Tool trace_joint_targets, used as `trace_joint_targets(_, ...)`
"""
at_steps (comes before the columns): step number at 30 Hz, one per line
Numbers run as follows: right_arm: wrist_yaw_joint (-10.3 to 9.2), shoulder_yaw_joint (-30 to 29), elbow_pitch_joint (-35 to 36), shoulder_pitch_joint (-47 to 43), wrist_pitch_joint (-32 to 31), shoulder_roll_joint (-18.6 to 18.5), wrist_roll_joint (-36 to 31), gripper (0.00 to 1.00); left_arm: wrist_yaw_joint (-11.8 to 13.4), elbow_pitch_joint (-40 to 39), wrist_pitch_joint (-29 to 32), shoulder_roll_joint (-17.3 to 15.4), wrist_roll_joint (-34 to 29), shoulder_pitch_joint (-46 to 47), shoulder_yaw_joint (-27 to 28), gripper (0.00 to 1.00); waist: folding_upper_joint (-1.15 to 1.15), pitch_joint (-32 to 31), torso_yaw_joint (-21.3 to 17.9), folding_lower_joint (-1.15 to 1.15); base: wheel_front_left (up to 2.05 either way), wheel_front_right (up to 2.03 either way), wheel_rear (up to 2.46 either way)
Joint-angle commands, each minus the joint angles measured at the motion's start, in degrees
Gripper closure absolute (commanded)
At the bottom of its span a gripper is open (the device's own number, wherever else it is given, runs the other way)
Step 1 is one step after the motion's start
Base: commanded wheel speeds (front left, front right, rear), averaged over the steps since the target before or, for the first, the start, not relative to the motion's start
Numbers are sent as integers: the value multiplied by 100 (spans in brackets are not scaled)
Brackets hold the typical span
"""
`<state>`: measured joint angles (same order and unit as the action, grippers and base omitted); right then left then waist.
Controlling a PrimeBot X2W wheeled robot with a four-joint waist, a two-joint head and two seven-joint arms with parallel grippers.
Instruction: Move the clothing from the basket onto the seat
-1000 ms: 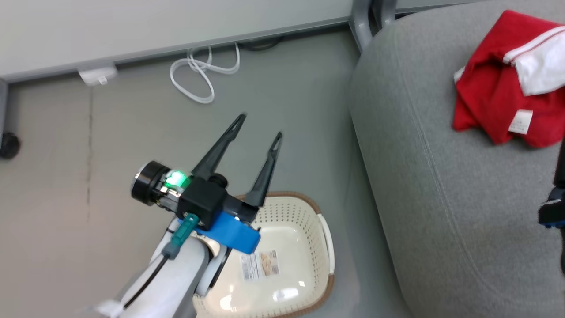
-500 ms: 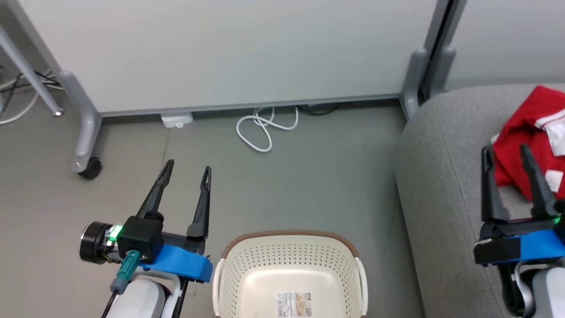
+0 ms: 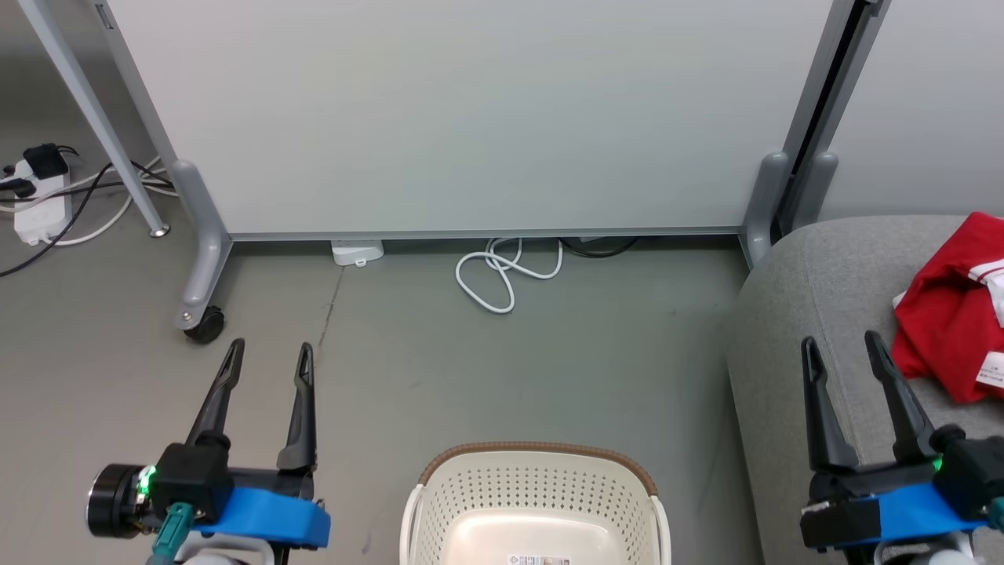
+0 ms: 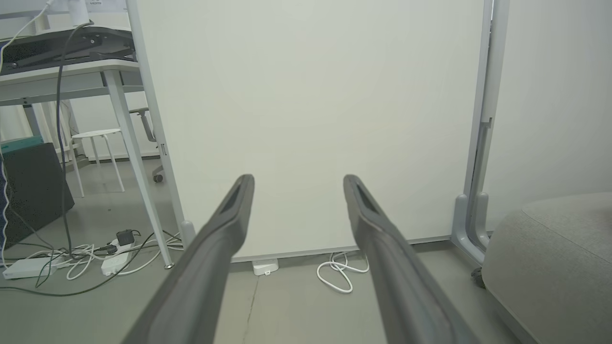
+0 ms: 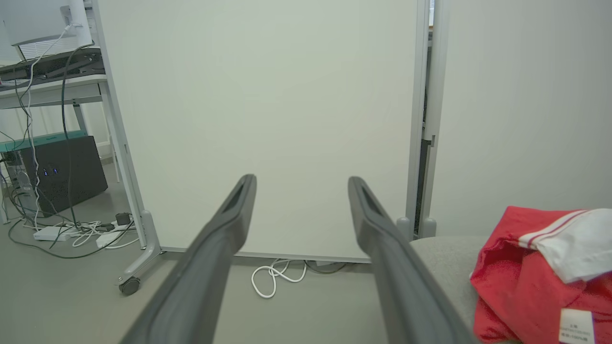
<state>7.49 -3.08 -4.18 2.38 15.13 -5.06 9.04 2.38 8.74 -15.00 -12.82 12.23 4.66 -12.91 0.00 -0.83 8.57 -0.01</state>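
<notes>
From the head, the left gripper point(image 3: 271, 348) hangs over the floor at lower left and the right gripper point(image 3: 840, 340) over the near edge of the seat point(image 3: 800, 298) at lower right. Both have their fingers spread well apart, with nothing between them. The basket point(image 3: 537, 449) stands on the floor between them at the bottom edge, where its brown rim, perforated wall, pale bottom and part of a label are in view. The red clothing point(image 3: 945, 329) lies bunched on the seat at the far right, just beyond the right gripper and cut by the frame. The right wrist view brings it closer, with a white sleeve point(image 5: 573, 248) with red stripes on top and a small white tag point(image 5: 573, 327) near the bottom edge. The left wrist view takes in a bare corner of the seat, a table point(image 4: 71, 71) and a stool point(image 4: 95, 134) at the left. A white cable point(image 3: 502, 275) lies coiled on the floor at the foot of a pale panel point(image 3: 471, 118). A power strip point(image 3: 31, 208) sits at the far left.
</notes>
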Motion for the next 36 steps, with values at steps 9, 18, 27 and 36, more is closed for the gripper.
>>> trace_joint_targets(9, 1, -160, 277, -690, 1, 176, -117, 0, -322, -37, -26, 231, -181, -441, 333, 0, 0, -148, -52, 1, 0, 0, 0)
trace_joint_targets(18, 1, -165, 175, -848, 1, 217, -171, 0, -538, 84, -26, 429, -313, -469, 465, 0, 0, -186, -91, 1, 0, 0, 0)
trace_joint_targets(27, 1, -137, 108, -810, 1, 219, -52, 0, -638, 158, -26, 500, -438, -467, 577, 0, 0, -184, -108, 1, 0, 0, 0)
trace_joint_targets(36, 0, -130, 98, -776, 0, 212, -34, 100, -698, 179, 1, 566, -472, -432, 633, 100, 0, -160, -144, 1, 0, 0, 0)
